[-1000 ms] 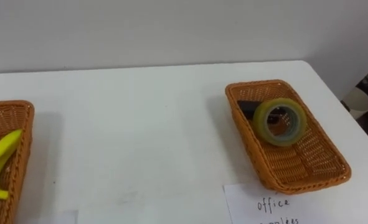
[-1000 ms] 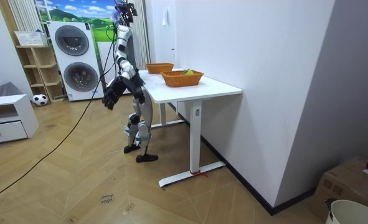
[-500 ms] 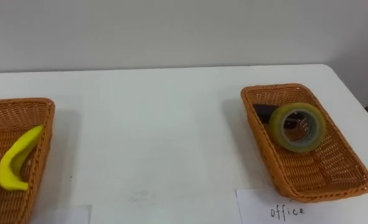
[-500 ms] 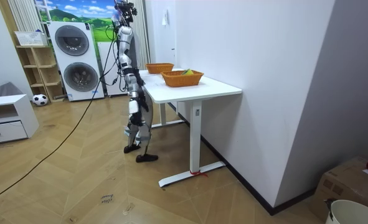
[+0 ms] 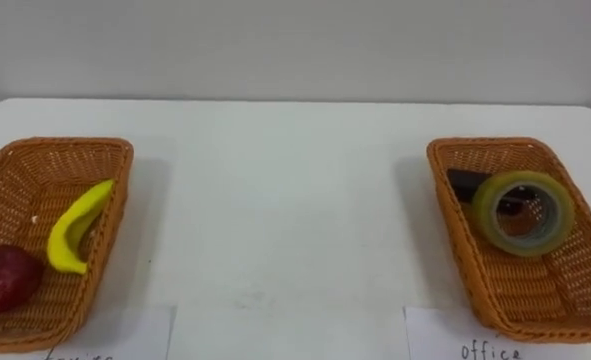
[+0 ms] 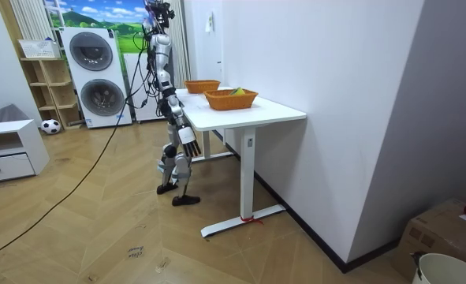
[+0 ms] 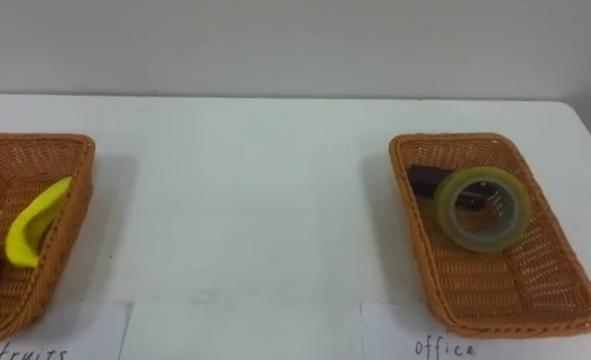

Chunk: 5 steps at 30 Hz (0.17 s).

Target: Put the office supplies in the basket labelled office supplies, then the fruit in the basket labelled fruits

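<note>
Yellow banana (image 5: 78, 226) and dark red fruit (image 5: 5, 281) are held in the left wicker basket (image 5: 65, 143), yellowish tape roll (image 5: 524, 212) in the right wicker basket (image 5: 495, 143); right hand (image 6: 187, 142) has been lowered, fingers straight and empty: sorting judged complete

One table (image 5: 275, 190) carries two baskets. The 9 o'clock basket (image 5: 65, 144) holds one banana (image 5: 75, 228) and one red fruit (image 5: 5, 282). The 3 o'clock basket (image 5: 485, 144) holds one tape roll (image 5: 487, 205) and one dark item (image 5: 465, 184). Two paper labels lie on the table: the 7 o'clock label (image 5: 110, 335) and the 5 o'clock label (image 5: 445, 340).
</note>
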Motion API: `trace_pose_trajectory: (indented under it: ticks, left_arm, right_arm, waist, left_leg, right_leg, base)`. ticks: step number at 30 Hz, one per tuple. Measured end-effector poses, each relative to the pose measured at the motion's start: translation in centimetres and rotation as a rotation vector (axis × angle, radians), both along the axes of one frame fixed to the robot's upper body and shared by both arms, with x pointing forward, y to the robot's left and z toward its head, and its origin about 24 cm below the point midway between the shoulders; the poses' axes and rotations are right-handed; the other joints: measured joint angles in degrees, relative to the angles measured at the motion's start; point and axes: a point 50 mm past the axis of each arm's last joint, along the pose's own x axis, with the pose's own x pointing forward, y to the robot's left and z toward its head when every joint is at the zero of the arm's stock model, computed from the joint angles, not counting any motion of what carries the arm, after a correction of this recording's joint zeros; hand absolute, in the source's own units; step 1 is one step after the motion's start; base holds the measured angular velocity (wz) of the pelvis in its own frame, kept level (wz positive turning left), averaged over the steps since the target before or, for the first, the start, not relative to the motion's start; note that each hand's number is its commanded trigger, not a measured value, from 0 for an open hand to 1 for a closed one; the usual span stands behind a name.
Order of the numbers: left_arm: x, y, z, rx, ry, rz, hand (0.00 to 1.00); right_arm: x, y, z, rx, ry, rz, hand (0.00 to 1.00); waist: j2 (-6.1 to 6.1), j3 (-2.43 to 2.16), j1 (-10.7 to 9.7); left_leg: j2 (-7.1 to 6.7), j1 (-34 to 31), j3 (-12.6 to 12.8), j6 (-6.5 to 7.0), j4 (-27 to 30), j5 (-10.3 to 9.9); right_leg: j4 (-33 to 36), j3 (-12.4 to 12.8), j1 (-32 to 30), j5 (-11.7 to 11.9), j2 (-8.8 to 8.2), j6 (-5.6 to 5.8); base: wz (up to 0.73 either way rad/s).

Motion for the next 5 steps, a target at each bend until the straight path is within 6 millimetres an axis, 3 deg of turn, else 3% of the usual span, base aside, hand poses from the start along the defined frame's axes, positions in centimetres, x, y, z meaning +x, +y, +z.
trace_pose_trajectory:
  ticks: [5]
  left_arm:
    - [-0.09, -0.14, -0.06, -0.006, 0.000, 0.004, 0.00]
  right_arm:
    - [-0.18, 0.09, -0.02, -0.018, 0.003, 0.001, 0.00]
  waist:
    - [-0.13, -0.10, 0.0]
  left_leg:
    - [-0.03, 0.1, -0.2, 0.03, 0.1, 0.0]
  right_leg:
    - [0.0, -0.3, 0.3, 0.0, -0.06, 0.01]
  base:
    - [0.01]
